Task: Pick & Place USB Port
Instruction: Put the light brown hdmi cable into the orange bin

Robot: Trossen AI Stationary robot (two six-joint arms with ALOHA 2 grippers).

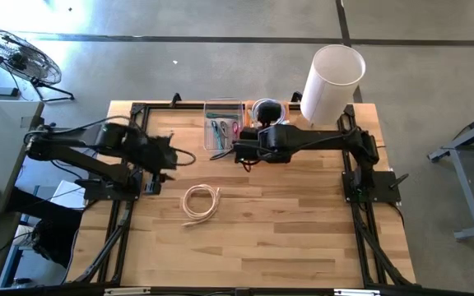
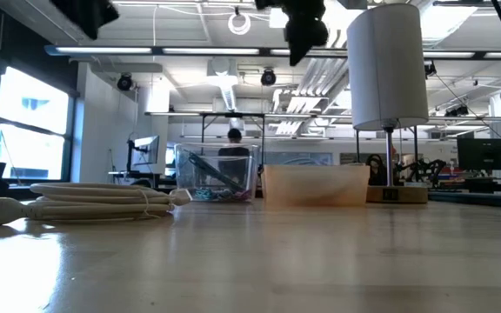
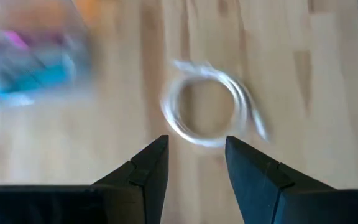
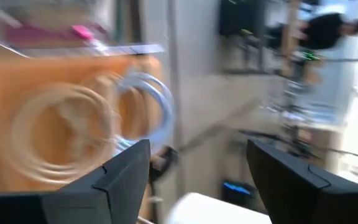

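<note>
A white coiled USB cable point(image 1: 202, 203) lies flat on the wooden table, also seen in the low view point(image 2: 85, 202) and blurred in the left wrist view point(image 3: 209, 111). My left gripper point(image 1: 171, 156) hovers left of and beyond the coil; its fingers point(image 3: 196, 142) are open and empty. My right gripper point(image 1: 239, 154) hangs above the table just near of the containers at the far edge. It is open and empty point(image 4: 197, 146) and faces a tub holding pale coiled cables point(image 4: 61, 134).
A clear box point(image 1: 223, 123) of coloured items and a translucent tub point(image 2: 316, 184) stand at the far edge. A tall white cylinder point(image 1: 332, 82) on a stand rises at the far right. Bare wood point(image 1: 286, 238) spreads over the near half.
</note>
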